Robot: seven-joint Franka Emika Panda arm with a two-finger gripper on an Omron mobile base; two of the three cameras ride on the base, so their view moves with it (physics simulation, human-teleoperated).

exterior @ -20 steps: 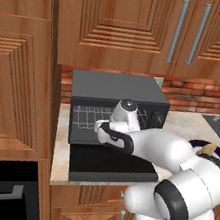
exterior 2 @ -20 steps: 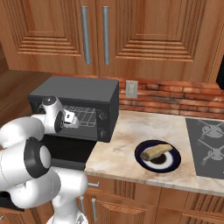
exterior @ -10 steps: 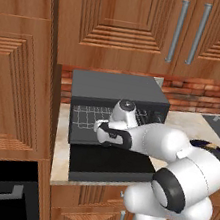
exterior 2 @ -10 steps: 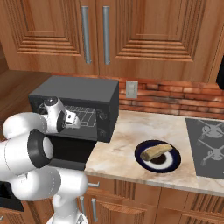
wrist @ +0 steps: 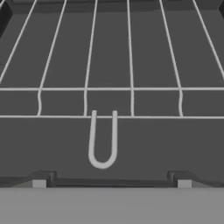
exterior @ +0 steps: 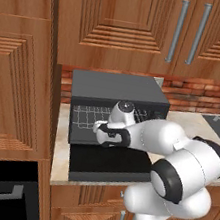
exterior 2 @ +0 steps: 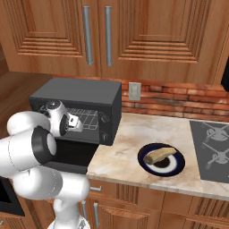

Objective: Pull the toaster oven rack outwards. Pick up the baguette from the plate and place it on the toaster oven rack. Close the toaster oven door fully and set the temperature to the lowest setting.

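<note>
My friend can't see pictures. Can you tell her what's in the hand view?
A thin wire rack lies flat inside a dark toaster oven. A small U-shaped wire loop sticks out from its front bar, centred between two dark, open fingers at the bottom.

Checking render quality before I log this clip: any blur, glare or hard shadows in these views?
Hand view: soft, slightly blurred close-up of the rack, flat grey light, no glare. Left base view: toaster oven evenly lit, cavity dim. Right base view: crisp, faint shadow under the baguette.
</note>
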